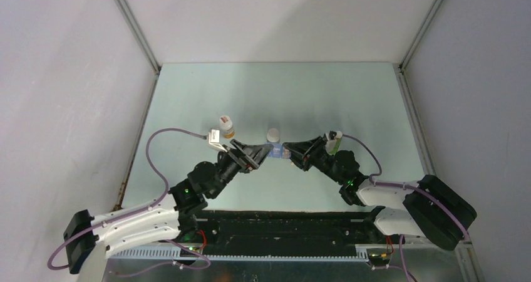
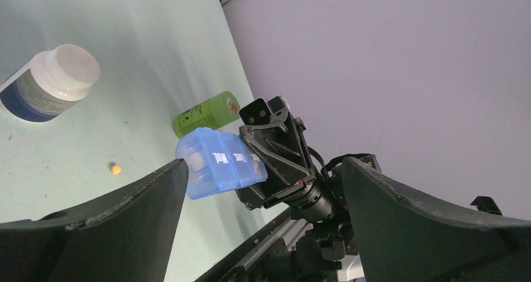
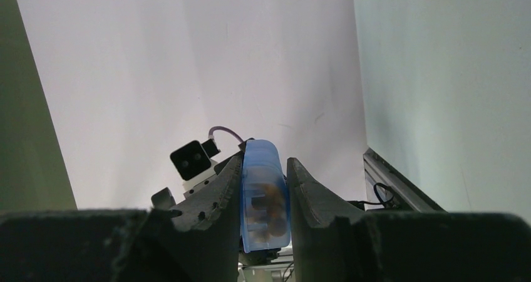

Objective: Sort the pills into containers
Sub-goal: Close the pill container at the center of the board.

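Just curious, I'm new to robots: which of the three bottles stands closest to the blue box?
The middle bottle, white cap, blue label; the orange-labelled bottle and green bottle sit further off.

A pale green table (image 1: 275, 94) fills the middle of the top view, with grey walls (image 1: 62, 75) around it. A white-capped bottle with an orange label (image 1: 226, 126) stands left of centre. A white-capped, blue-labelled bottle (image 1: 273, 135) stands at centre. A green bottle (image 2: 203, 114) shows left of centre in the left wrist view.
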You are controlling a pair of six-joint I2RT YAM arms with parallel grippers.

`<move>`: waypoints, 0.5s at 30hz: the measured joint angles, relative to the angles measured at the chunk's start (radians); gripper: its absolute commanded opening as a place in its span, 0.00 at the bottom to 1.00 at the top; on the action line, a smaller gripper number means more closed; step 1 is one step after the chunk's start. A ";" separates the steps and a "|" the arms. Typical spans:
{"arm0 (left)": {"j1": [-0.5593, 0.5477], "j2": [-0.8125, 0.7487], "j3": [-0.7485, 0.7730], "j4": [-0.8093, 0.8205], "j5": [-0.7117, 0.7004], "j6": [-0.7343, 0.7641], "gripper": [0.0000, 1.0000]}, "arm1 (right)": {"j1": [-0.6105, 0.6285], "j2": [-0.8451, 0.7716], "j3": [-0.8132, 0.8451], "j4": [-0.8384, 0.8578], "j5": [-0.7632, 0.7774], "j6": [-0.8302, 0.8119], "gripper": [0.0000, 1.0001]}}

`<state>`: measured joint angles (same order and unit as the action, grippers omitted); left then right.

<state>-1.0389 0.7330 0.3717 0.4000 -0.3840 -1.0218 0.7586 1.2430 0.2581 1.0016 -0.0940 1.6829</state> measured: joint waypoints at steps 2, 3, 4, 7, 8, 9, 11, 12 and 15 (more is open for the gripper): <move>-0.002 -0.020 -0.004 -0.019 -0.008 -0.010 0.98 | 0.002 -0.002 0.000 0.004 0.000 0.000 0.00; -0.002 -0.029 -0.008 -0.031 -0.013 -0.018 0.97 | 0.002 -0.002 0.000 0.006 0.000 0.000 0.00; -0.002 -0.032 -0.013 -0.042 -0.018 -0.022 0.98 | 0.004 -0.003 0.000 0.006 0.000 0.000 0.00; -0.002 -0.030 -0.017 -0.074 -0.025 -0.029 0.97 | 0.005 -0.005 0.000 0.008 0.000 0.000 0.00; -0.002 -0.027 -0.017 -0.076 -0.025 -0.029 0.97 | 0.006 -0.006 0.000 0.008 0.000 0.000 0.00; -0.002 -0.026 -0.017 -0.077 -0.025 -0.029 0.97 | 0.006 -0.008 0.000 0.007 0.000 0.000 0.00; -0.002 -0.026 -0.017 -0.079 -0.025 -0.028 0.96 | 0.007 -0.011 0.000 0.008 0.000 0.000 0.00; -0.002 -0.027 -0.017 -0.079 -0.024 -0.028 0.96 | 0.008 -0.013 0.000 0.008 0.000 0.000 0.00; -0.002 -0.026 -0.017 -0.071 -0.013 -0.026 0.90 | 0.013 -0.014 0.000 0.014 0.000 0.000 0.00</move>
<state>-1.0412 0.7067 0.3550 0.3290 -0.3965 -1.0481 0.7715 1.2285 0.2581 1.0161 -0.0944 1.6825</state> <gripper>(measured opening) 0.948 0.322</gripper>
